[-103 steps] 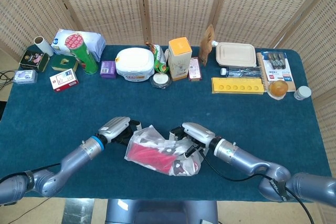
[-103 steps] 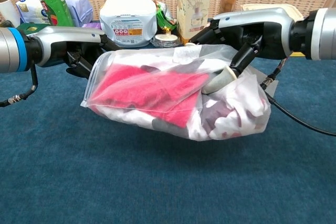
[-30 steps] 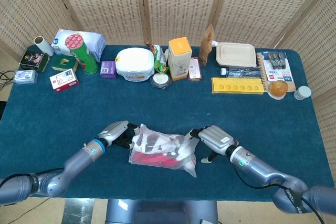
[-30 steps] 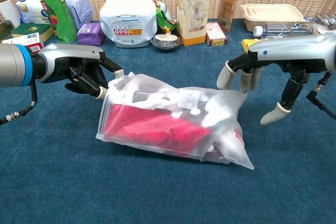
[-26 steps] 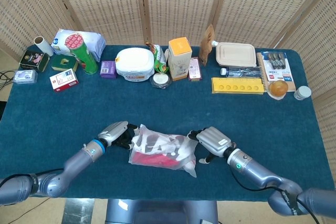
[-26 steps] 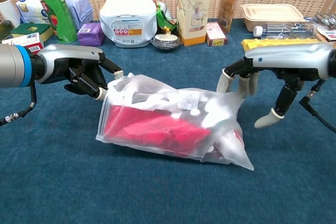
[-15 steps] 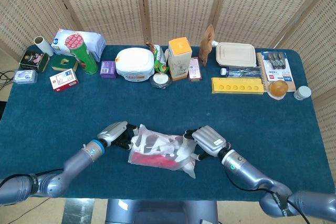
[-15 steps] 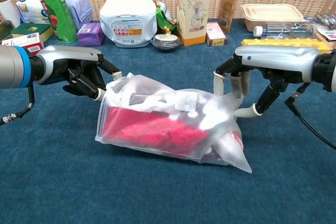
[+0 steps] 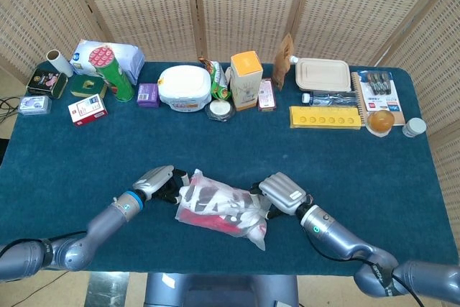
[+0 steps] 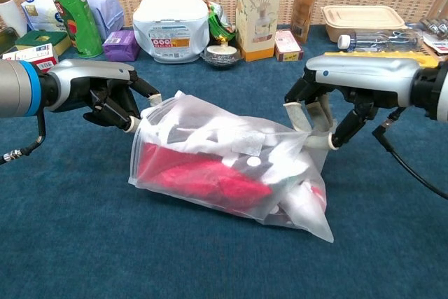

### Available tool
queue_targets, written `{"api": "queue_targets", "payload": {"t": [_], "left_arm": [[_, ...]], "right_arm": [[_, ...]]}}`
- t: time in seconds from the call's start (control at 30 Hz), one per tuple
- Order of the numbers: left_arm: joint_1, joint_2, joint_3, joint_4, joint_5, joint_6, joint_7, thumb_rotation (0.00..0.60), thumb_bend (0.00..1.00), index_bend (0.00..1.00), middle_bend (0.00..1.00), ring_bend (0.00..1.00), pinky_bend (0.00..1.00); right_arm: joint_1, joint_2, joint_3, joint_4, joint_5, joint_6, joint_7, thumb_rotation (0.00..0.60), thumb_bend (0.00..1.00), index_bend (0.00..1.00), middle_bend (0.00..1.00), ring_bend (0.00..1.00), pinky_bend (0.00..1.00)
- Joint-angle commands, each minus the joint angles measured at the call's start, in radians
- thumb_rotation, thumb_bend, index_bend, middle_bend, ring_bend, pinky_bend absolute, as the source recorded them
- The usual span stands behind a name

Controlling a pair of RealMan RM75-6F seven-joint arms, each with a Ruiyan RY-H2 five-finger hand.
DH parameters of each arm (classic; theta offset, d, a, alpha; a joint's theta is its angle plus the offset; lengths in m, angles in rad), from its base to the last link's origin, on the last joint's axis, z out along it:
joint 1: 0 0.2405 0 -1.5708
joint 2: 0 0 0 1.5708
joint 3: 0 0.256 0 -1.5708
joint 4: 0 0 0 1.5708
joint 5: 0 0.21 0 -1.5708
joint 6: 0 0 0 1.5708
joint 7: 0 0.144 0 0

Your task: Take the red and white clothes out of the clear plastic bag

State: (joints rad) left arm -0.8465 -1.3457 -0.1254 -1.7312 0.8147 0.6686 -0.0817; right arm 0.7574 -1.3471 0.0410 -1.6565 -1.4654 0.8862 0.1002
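The clear plastic bag (image 10: 224,169) lies on the blue tablecloth near the front edge, also seen in the head view (image 9: 219,212). Red cloth (image 10: 203,176) fills its lower part and crumpled white cloth (image 10: 210,131) lies above it, all inside the bag. My left hand (image 10: 105,99) grips the bag's left edge with curled fingers (image 9: 159,181). My right hand (image 10: 336,99) reaches from the right (image 9: 282,192); its fingers and thumb pinch the bag's upper right part, which is puckered up toward them.
Along the table's back stand a green can (image 9: 115,73), a white tub (image 9: 184,88), an orange-topped box (image 9: 246,78), a beige lunch box (image 9: 323,74) and a yellow tray (image 9: 325,117). The table's front edge runs just below the bag.
The bag, held up 3.4 s ago, now lies on the table. My right hand has moved left onto it and closed its fingers, bunching the plastic upward. The left hand has stayed put.
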Motion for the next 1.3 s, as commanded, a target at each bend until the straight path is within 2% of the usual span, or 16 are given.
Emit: {"api": "queue_targets", "payload": {"t": [0.03,0.53,1.3], "left_arm": [[0.006,0.001,-0.005,0.002,0.003,0.012,-0.004,0.600,0.46,0.67,0.99,0.96,0.94],[0.035,0.025,-0.014,0.012,0.027,0.022,-0.030,0.600,0.47,0.67,0.99,0.96,0.94],[0.119,0.187,-0.057,-0.072,0.126,0.057,-0.124,0.600,0.47,0.67,0.99,0.96,0.94]], "right_arm": [[0.000,0.011,0.010,0.001,-0.003,0.008,0.010,0.600,0.44,0.69,0.57,0.65,0.54],[-0.012,0.037,0.011,0.060,-0.021,0.016,0.056,0.600,0.45,0.73,0.61,0.70,0.54],[-0.038,0.076,0.010,0.131,0.058,-0.012,-0.064,0.600,0.45,0.73,0.62,0.71,0.54]]}}
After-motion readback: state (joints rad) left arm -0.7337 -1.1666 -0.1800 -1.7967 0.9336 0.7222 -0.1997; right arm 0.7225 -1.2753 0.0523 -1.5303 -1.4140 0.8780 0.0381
